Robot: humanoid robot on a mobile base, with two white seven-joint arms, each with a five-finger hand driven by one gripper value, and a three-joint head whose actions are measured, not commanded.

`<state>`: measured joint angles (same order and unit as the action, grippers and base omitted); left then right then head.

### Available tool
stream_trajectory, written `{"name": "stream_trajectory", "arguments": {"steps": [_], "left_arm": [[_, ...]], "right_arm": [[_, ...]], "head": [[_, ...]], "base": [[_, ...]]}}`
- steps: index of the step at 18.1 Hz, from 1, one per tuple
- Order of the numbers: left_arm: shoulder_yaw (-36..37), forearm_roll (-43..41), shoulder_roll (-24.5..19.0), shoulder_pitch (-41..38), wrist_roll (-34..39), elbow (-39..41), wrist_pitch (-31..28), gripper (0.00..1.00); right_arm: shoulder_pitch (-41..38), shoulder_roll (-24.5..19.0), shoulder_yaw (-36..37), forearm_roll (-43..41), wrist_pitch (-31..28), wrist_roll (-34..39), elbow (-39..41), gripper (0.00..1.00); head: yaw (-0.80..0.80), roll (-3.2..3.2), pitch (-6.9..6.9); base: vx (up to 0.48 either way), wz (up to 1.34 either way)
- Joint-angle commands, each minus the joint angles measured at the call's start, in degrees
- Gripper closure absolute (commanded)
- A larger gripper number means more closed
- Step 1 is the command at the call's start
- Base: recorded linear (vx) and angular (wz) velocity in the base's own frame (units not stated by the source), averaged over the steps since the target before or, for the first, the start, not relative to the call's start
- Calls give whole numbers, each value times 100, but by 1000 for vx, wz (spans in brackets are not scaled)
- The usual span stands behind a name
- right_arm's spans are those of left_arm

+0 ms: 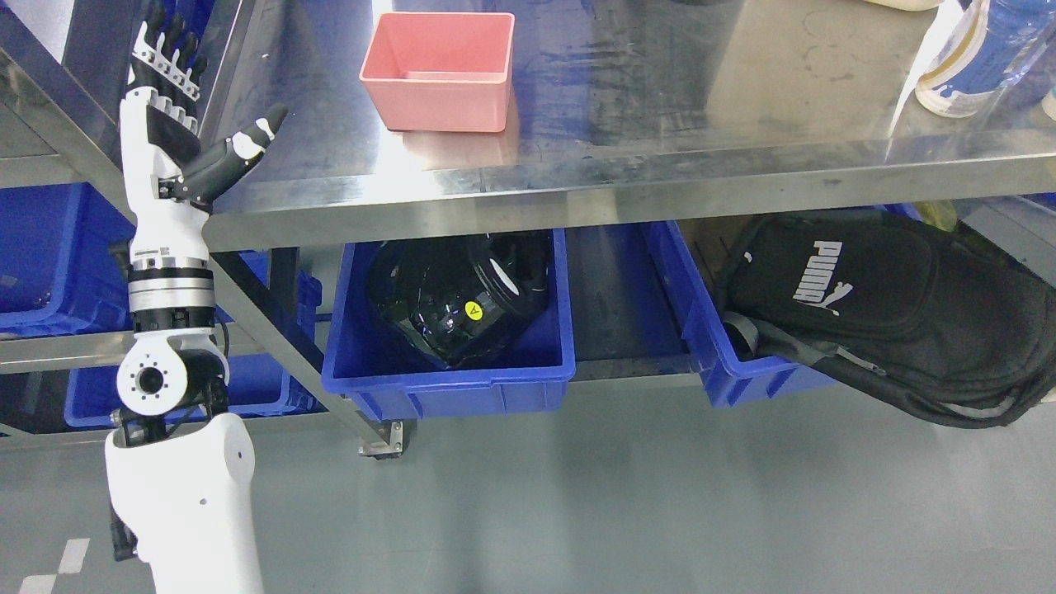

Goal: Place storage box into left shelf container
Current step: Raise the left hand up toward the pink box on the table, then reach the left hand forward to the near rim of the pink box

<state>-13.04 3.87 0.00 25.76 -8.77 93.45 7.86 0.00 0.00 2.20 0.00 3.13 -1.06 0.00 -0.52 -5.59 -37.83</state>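
Pink plastic, the storage box sits upright and open-topped on the steel table, up and to the right of the left hand and well apart from it. Nothing shows inside the box, and its near wall throws a faint pink reflection on the metal.

The left hand is raised at the table's left corner, palm side toward the box, four fingers straight and pointing up close together, thumb angled out to the right toward the table edge. It holds nothing and touches nothing that can be made out. Its white forearm runs straight down to the elbow joint and the upper arm at the lower left of the view. The right arm does not show.

Below the tabletop and to the right of the hand's wrist, a blue bin stands on the lower shelf with a glossy black object lying in it; what that object is cannot be told. Farther right, a second blue bin carries a black backpack that spills over its right side. Behind and left of the forearm, more blue bins fill a separate shelf rack. Far to the right of the hand, on the table's top corner, stands a bottle with a blue label.
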Motion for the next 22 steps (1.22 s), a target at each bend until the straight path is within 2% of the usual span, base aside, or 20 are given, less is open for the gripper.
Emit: {"name": "stream_trajectory", "arguments": {"steps": [1, 4, 6, 8, 10, 11, 14, 16, 20, 22], "left_arm": [[-225, -1, -100, -27, 7, 33, 22, 0], [-173, -1, -100, 157, -54, 33, 93, 0], [-155, 8, -139, 542, -517, 33, 180, 0], [-129, -1, -682, 886, -1307, 6, 172, 0], [46, -44, -1560, 1123, -2440, -107, 128, 0], [143, -97, -1930, 1238, -2784, -169, 119, 0], [503, -281, -2660, 1589, -3173, -266, 102, 0], [1238, -562, -3197, 2097, -3567, -458, 84, 0], [2330, -685, -3270, 2942, -4517, -880, -599, 1], [2717, -1271, -3199, 3084, -4799, -1266, -786, 1]], "right_arm": [[105, 100, 0, 0, 3, 0, 100, 1], [105, 100, 0, 0, 3, 0, 100, 1], [105, 100, 0, 0, 3, 0, 100, 1], [105, 100, 0, 0, 3, 0, 100, 1], [105, 100, 0, 0, 3, 0, 100, 1], [105, 100, 0, 0, 3, 0, 100, 1], [105, 100, 0, 0, 3, 0, 100, 1], [105, 100, 0, 0, 3, 0, 100, 1], [105, 100, 0, 0, 3, 0, 100, 1], [105, 100, 0, 0, 3, 0, 100, 1]], "head": [[0, 0, 0], [0, 0, 0], [0, 0, 0], [0, 0, 0], [0, 0, 0], [0, 0, 0], [0, 0, 0], [0, 0, 0], [0, 0, 0], [0, 0, 0]], "base": [[0, 0], [0, 0], [0, 0], [0, 0], [0, 0], [0, 0], [0, 0], [0, 0], [0, 0], [0, 0]]}}
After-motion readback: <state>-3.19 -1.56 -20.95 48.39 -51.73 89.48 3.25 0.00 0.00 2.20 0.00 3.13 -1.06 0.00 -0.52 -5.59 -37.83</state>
